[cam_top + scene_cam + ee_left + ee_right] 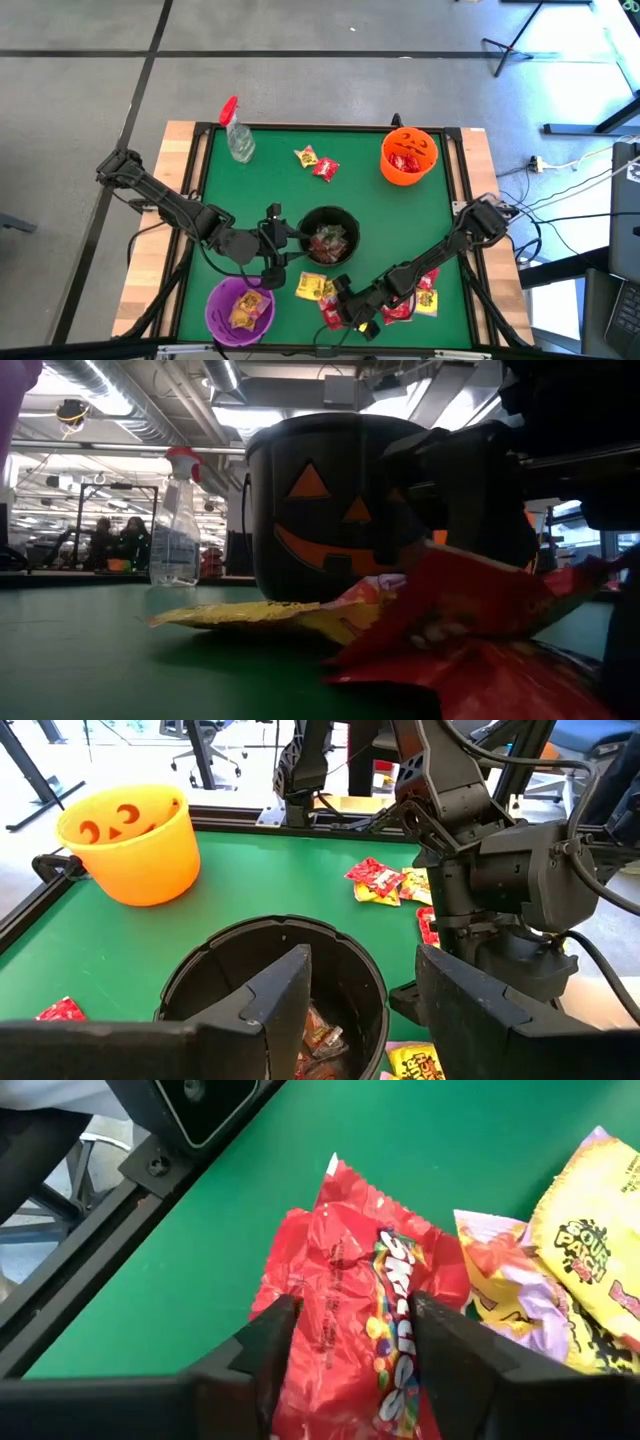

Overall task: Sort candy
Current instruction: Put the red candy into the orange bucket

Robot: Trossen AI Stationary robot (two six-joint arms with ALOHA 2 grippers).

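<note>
- High view: the right pincer (345, 312) sits low over a heap of candy (400, 298) by the near edge of the bench (400, 215), its fingertips lost among dark arm parts. The left pincer (272, 245) hovers beside the black bucket (328, 237), which holds mixed packets. The purple bowl (240, 310) at the near-left corner holds yellow ones; the orange bucket (408, 155) at the far-right corner holds red ones. Two loose packets (317, 161) lie near the far edge, beside a spray bottle (238, 133).
- Low view: the black bucket's pumpkin face fills the middle — its contents are hidden. A yellow packet (260, 617) and crumpled red wrappers (480, 610) lie in front; dark arm parts block the right side.
- Left wrist view: the left pincer's fingers (285, 1010) stand spread and empty above the black bucket, cut off below.
- Right wrist view: the right pincer's fingers (265, 1345) straddle a red packet (345, 1300) — touching its sides; a firm pinch cannot be told.
</note>
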